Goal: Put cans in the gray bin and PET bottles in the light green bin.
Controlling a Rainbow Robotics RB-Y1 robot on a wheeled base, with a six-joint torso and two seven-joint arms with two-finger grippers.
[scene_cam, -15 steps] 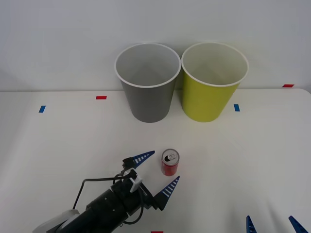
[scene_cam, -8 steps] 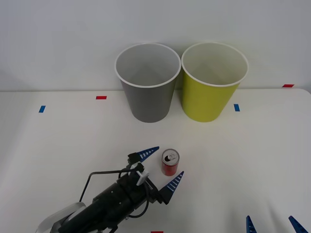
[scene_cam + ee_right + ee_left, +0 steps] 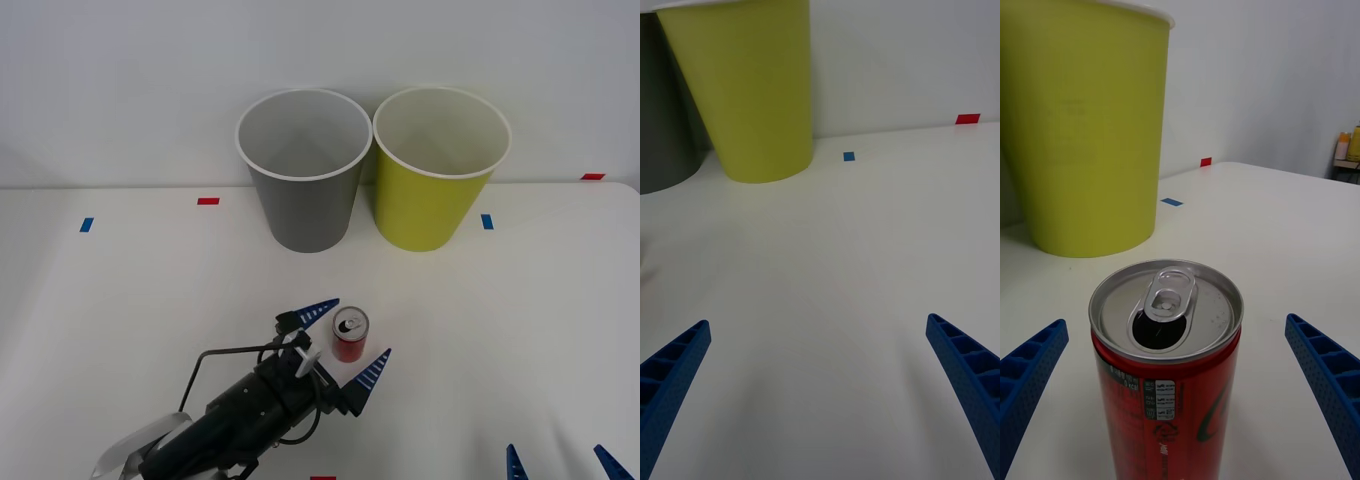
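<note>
White table (image 3: 120, 300) is carrying everything; small red and blue tape marks (image 3: 208, 201) are sitting on it toward the back. Gray bin (image 3: 303, 170) and light green bin (image 3: 436, 168) are standing upright side by side at the far edge, rims about touching, gray to the robot's left, both showing pale insides.

Left arm (image 3: 220, 425) is reaching in from the near left edge. Left hand (image 3: 347, 337) is standing wide open, blue ribbed fingers (image 3: 318, 310) flanking the can (image 3: 350, 334) on both sides. Left wrist view: clear table gap on each side between can (image 3: 1166, 360) and fingers (image 3: 1030, 367), so no contact, holding nothing. Can is standing upright on the table, mid-table, well in front of the bins, silver top up, tab opening already punched.

Right hand (image 3: 555, 465) is sitting at the near right edge, fingertips just poking into view, spread wide, holding nothing. Right wrist view: fingers (image 3: 966, 375) wide apart over bare table, light green bin (image 3: 745, 90) well ahead.
</note>
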